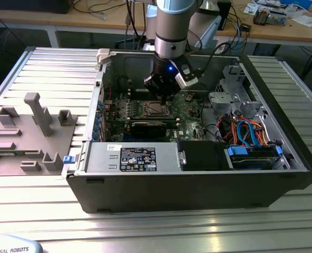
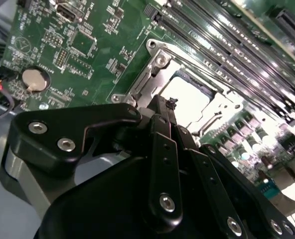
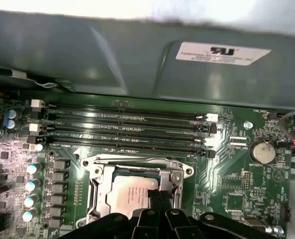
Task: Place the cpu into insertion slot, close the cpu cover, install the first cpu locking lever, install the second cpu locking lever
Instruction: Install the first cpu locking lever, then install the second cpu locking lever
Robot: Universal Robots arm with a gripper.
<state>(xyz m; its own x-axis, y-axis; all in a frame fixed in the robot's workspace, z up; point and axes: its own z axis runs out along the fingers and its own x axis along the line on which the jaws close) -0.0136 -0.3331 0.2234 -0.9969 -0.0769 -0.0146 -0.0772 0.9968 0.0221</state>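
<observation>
Flat square cpu with dull silver metal top [image 3: 129, 195], seated level in square insertion slot with pale metallic rim [image 3: 95, 191] on green board. Thin silver metal cpu cover frame [image 3: 132, 164] lying closed around chip, top showing through its window in both wrist views.

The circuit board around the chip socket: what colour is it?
Green; the circuit board shows best in the first wrist view, around the socket.

Tool [image 2: 172, 105] over cpu [image 2: 187, 102] (seated)
</observation>
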